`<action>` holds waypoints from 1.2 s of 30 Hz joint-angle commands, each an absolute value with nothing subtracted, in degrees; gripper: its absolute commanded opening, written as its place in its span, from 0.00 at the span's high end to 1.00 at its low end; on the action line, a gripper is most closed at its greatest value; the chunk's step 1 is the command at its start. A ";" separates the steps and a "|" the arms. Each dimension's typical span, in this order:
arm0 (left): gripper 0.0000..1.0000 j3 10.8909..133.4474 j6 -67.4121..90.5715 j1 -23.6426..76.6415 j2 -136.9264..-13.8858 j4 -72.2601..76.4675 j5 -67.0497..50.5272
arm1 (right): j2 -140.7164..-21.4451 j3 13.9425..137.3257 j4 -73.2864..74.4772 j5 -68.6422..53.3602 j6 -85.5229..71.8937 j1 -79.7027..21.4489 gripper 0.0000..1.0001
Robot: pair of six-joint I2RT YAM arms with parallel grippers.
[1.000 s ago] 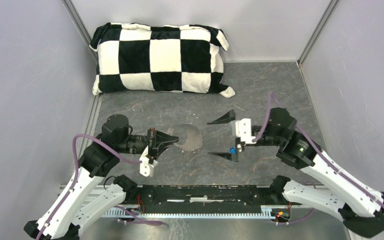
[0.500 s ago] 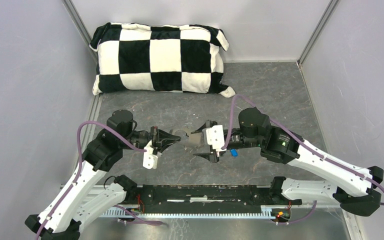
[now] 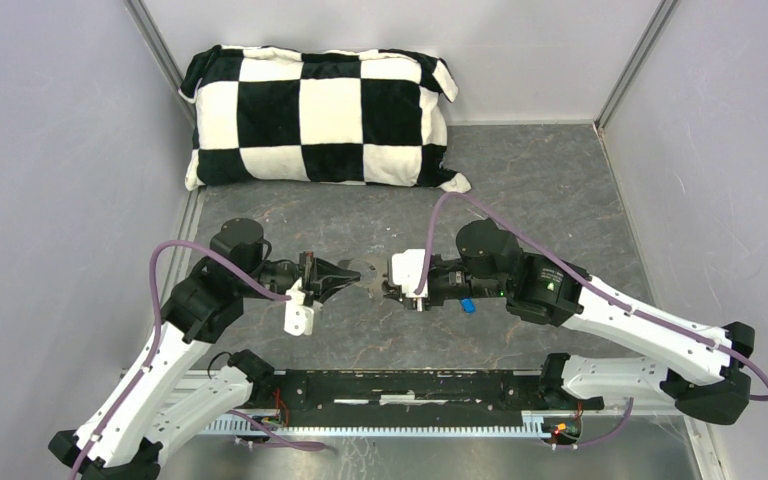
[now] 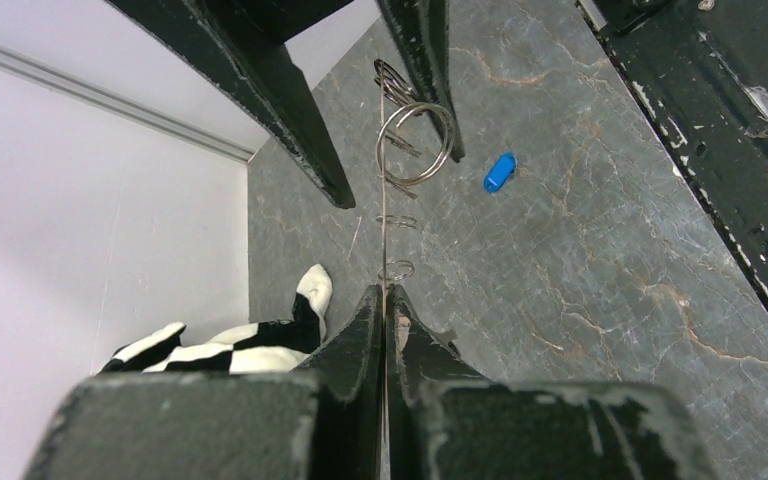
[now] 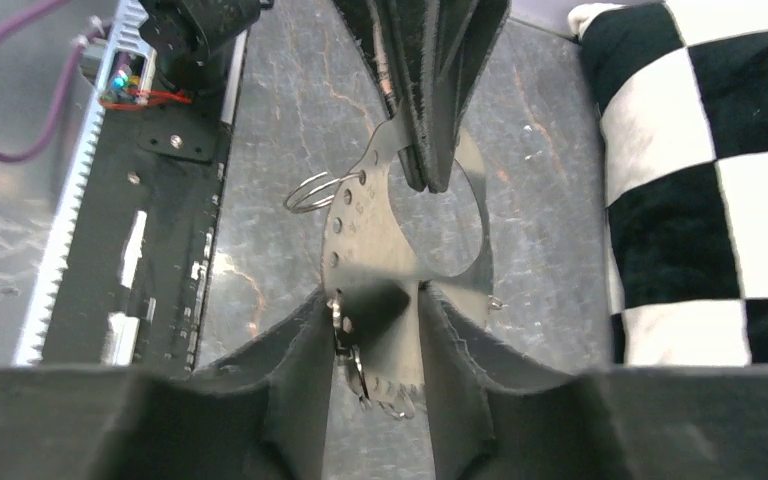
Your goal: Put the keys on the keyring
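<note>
Grey marbled tabletop [image 3: 540,190] | keyring [image 3: 373,279] held up off it between both grippers, likely steadied for threading | left gripper [image 3: 353,277] clenched on its edge | right gripper [image 3: 393,285] part-open, straddling opposite edge, no firm grip seen | blue key [image 3: 467,305] lay on tabletop near right gripper | black key not made out

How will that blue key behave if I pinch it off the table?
The blue key lies flat on the hard-looking table, so it will probably skid when nudged. Its small, rounded head looks light and may squirt out of a pinch.
</note>
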State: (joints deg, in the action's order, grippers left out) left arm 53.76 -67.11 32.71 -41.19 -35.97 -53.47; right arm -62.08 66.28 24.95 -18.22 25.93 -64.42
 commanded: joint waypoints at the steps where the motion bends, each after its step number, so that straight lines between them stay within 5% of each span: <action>1: 0.98 55.83 -64.80 32.81 -40.79 -34.54 -54.93 | -59.01 63.63 19.72 -14.27 24.07 -65.36 0.73; 7: 0.98 54.33 -61.64 32.82 -40.32 -29.23 -53.50 | -56.33 59.55 15.58 -10.34 22.34 -66.17 1.00; 8: 0.89 53.87 -61.10 32.86 -40.20 -27.74 -52.73 | -56.52 59.65 15.51 -9.40 21.53 -66.25 1.00; 9: 0.67 53.02 -60.27 32.84 -40.03 -26.10 -51.61 | -56.73 59.67 15.56 -8.49 20.70 -66.34 1.00; 12: 0.37 51.27 -58.99 32.86 -39.21 -20.59 -46.91 | -56.61 59.17 14.57 -6.21 18.64 -66.73 1.00; 17: 0.14 48.43 -59.77 32.79 -36.29 -14.64 -41.04 | -58.18 59.97 15.37 -0.77 16.80 -67.84 1.00; 21: 0.11 46.17 -59.77 32.88 -33.93 -10.07 -40.24 | -60.99 62.07 14.80 7.64 12.88 -68.69 1.00; 36: 0.23 39.16 -38.46 32.87 -29.89 -4.90 -32.47 | -65.57 58.31 -5.74 29.05 3.19 -72.08 1.00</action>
State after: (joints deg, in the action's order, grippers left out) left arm 40.40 -49.74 32.82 -31.05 -8.03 -35.46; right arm -65.95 58.98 5.91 23.07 5.54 -71.20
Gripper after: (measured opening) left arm 0.772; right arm 0.041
